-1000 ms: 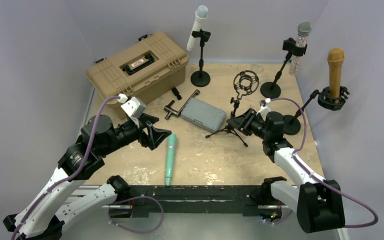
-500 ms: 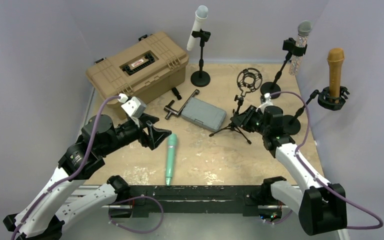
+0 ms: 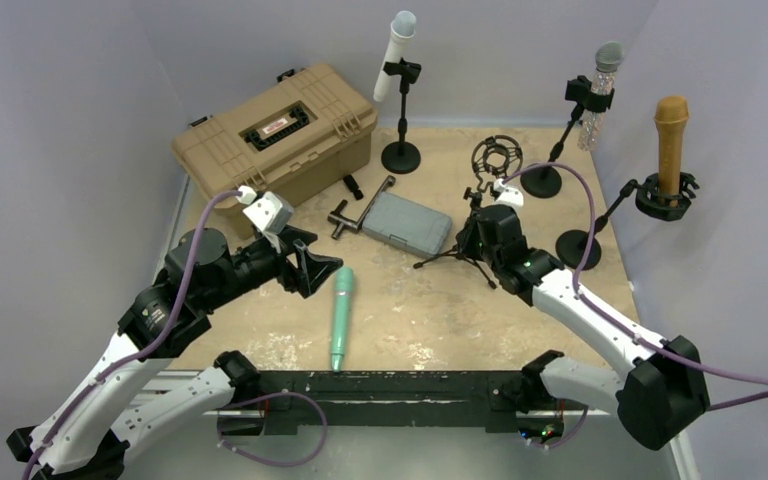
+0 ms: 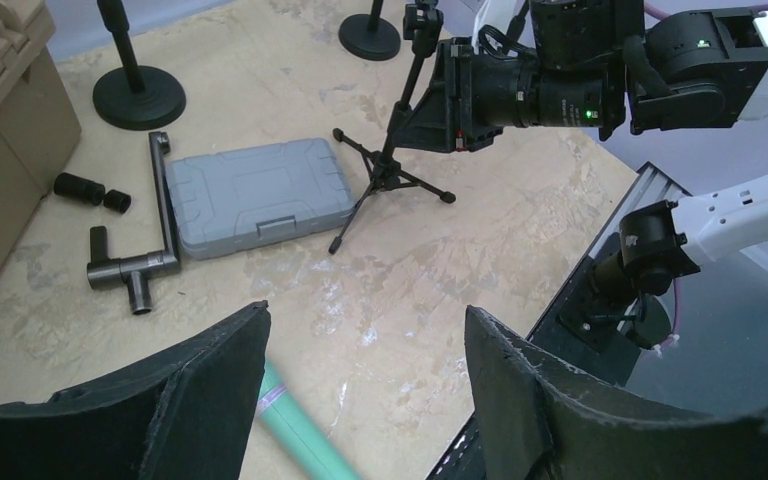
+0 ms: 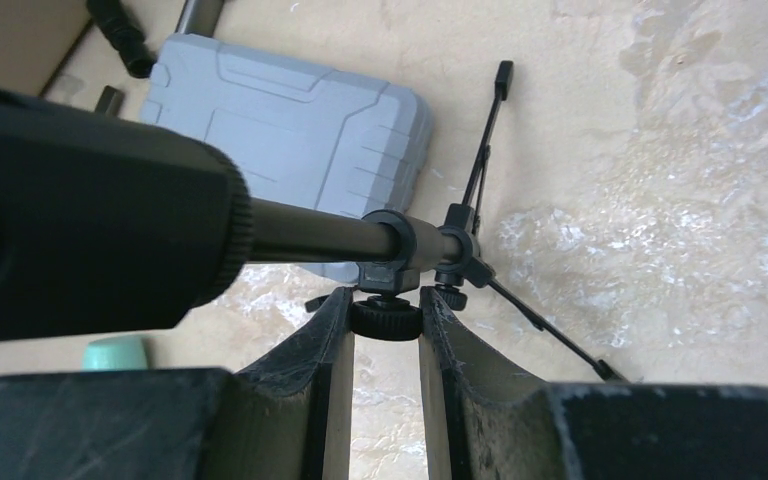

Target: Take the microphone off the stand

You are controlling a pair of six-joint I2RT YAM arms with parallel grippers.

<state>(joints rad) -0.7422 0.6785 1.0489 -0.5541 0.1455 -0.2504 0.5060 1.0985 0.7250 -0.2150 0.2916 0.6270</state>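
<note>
R gripper jaws narrow, pinching black tripod stand. Teal mic lies flat on table, just under L gripper, jaws wide, empty.

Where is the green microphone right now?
In the top view the green microphone lies flat on the table, left of centre, beside the left gripper and closer to the near edge than the grey case.
</note>
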